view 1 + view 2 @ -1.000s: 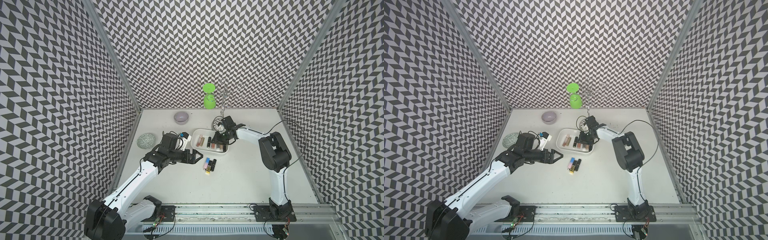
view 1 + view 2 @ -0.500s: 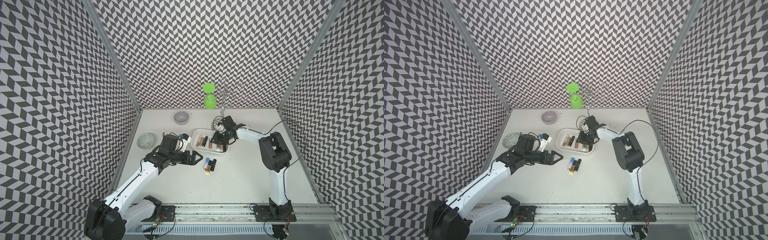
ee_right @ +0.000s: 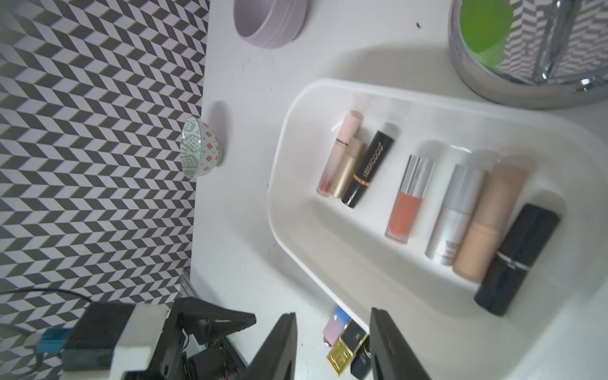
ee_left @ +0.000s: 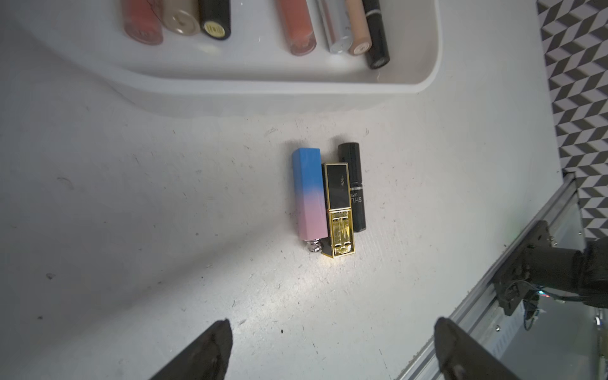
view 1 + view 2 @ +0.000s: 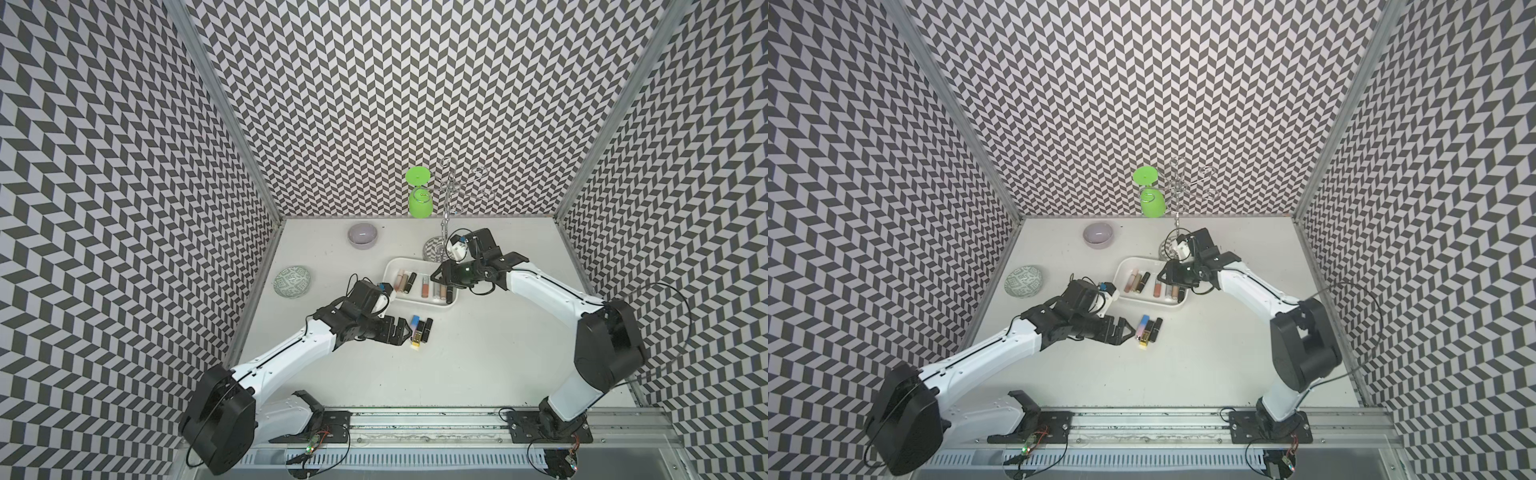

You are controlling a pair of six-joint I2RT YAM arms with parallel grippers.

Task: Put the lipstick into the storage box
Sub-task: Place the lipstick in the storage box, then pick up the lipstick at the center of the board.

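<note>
Right gripper [image 3: 332, 345] just spread over the storage box [image 3: 279, 204], empty; black lipstick [image 3: 516, 260] lay inside, likely dropped. Left gripper [image 4: 332, 348] spread wide near three lipsticks [image 4: 337, 194] remaining on the desk [image 4: 164, 230].

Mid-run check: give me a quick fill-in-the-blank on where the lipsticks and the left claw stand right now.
1. The storage box holds ___ lipsticks.
2. On the table outside it, ___ lipsticks lie side by side.
3. The black-and-gold lipstick lies ___ the blue-and-pink lipstick and the black lipstick.
4. The left claw faces them with its jaws ___, holding nothing.

Missing words: seven; three; between; open.
</note>
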